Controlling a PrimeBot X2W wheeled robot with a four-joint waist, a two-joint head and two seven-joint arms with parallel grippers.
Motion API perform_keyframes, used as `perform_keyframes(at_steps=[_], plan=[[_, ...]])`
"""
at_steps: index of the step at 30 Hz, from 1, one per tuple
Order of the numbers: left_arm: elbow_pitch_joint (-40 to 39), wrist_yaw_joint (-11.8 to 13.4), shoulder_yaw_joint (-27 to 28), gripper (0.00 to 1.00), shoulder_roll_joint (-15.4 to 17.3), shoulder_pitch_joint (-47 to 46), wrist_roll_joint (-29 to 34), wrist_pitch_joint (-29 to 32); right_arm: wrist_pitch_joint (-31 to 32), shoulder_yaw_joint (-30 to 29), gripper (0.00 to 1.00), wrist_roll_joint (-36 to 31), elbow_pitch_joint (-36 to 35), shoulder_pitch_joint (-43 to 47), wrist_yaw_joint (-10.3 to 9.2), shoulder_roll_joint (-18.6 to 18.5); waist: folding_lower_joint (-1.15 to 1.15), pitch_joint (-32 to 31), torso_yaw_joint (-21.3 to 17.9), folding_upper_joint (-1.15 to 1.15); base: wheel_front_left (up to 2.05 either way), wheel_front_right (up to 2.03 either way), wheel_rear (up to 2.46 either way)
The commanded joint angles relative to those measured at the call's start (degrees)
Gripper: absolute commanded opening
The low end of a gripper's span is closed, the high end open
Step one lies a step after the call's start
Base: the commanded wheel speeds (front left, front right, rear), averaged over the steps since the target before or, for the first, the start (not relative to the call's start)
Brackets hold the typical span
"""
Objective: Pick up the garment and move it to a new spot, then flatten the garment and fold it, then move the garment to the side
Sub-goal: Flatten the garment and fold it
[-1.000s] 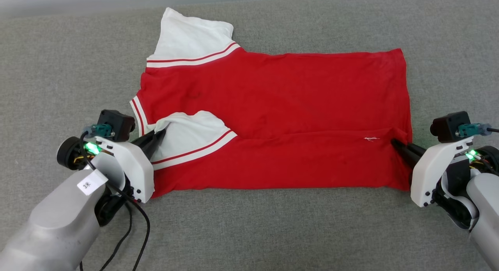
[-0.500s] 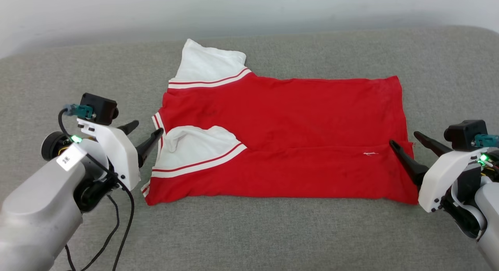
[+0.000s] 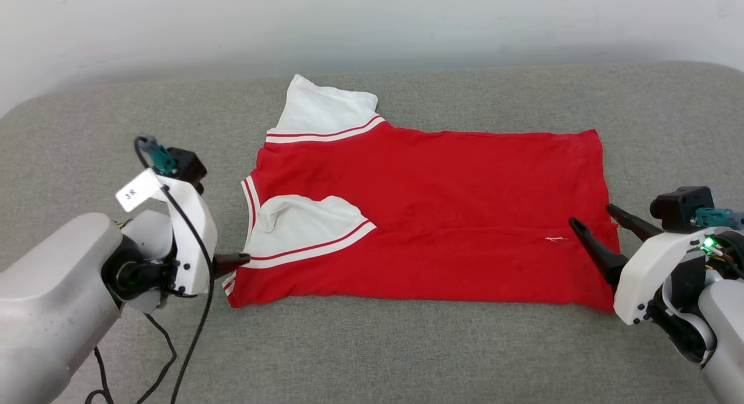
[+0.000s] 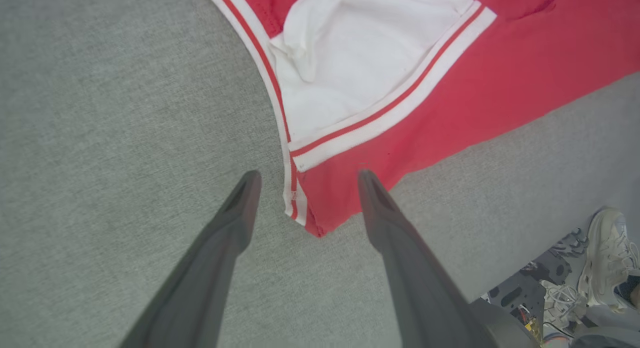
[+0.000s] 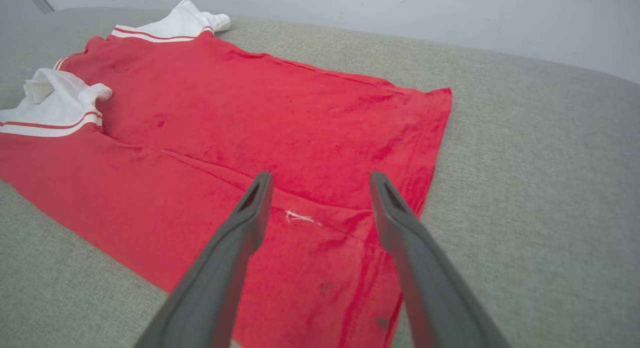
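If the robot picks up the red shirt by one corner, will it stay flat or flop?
Probably flop: the garment lies thin, one strip folded over itself, so likely light too. Its rumpled white sleeve suggests soft cloth that would bunch if pushed.

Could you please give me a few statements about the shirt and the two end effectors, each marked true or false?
1. The garment lies spread on a grey cushion. True.
2. The left end effector is shut on a sleeve. False: it is open, with its fingers either side of the garment's near corner.
3. The right end effector is open. True.
4. Both white sleeves stick out past the red body. False: the near sleeve is folded onto the red body.
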Motion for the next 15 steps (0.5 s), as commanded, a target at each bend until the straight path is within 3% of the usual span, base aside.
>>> perform_keyframes(at_steps=[1, 15], plan=[[0.29, -0.04, -1.18, 1.00, -0.49, -0.87, 0.76, 1.79, 0.14, -0.28, 1.00, -0.52, -0.41, 0.73, -0.05, 0.51, 0.01, 0.26, -0.28, 0.00, 0.00, 0.00, 0.00], [7.51, 0.11, -5.75, 1.00, -3.73, 3.39, 0.99, 5.64, 0.60, 0.04, 1.00, -1.52, -0.89, -1.57, -0.05, 3.13, 0.01, 3.43, -3.26, 0.00, 0.00, 0.00, 0.00]])
